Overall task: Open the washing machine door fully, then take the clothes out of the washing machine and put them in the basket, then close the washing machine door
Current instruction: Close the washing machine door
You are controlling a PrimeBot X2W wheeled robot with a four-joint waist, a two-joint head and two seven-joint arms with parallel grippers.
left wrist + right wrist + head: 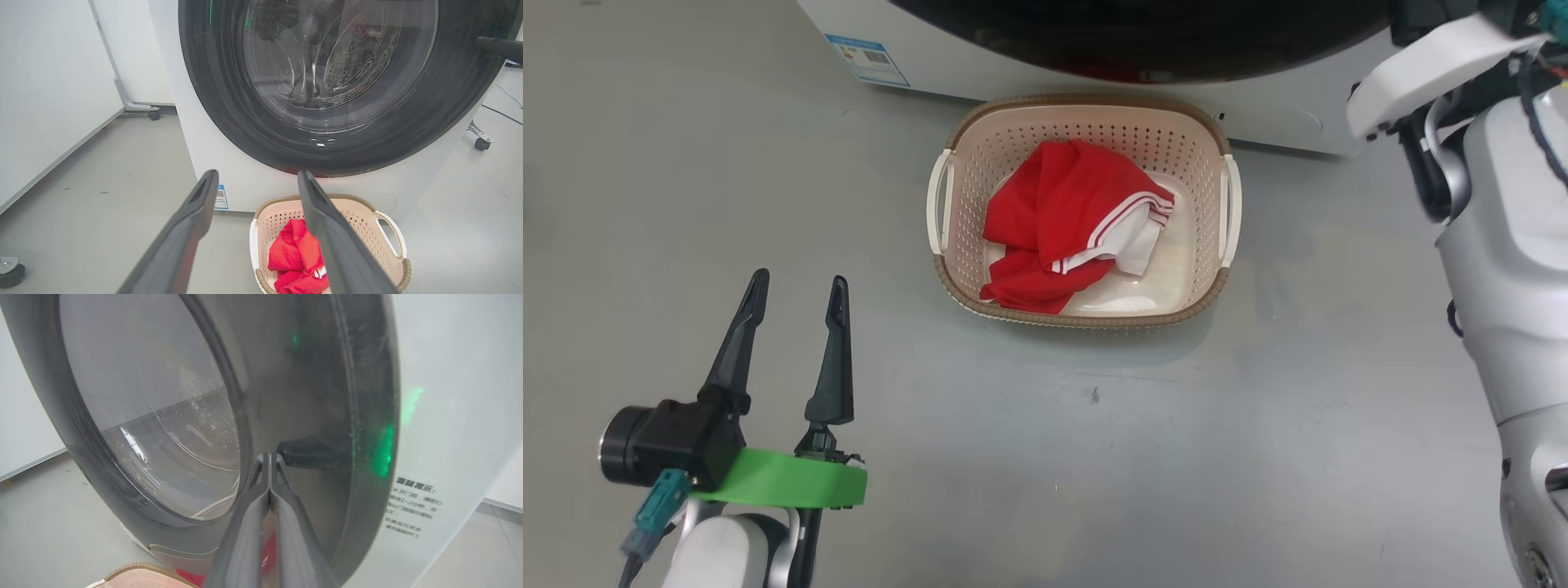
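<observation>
The washing machine door point(229, 102), glossy black with a clear glass bowl, lies against the white washing machine point(245, 188), and no gap shows. My right gripper point(268, 457) is shut with nothing in it, and its tips press the door point(318, 396) near the right edge. One of its fingers point(498, 45) shows in the left wrist view. The red clothes point(1062, 212), one with white striped trim, lie in the cream basket point(1086, 106) on the floor before the machine point(980, 73). My left gripper point(796, 286) hangs open over bare floor, left of the basket.
A blue label point(867, 59) sits low on the washer's front. White panels on casters point(153, 115) stand to the machine's left, and another caster point(482, 143) and a cable lie to its right. My pale right forearm point(1437, 65) reaches up past the basket's right side.
</observation>
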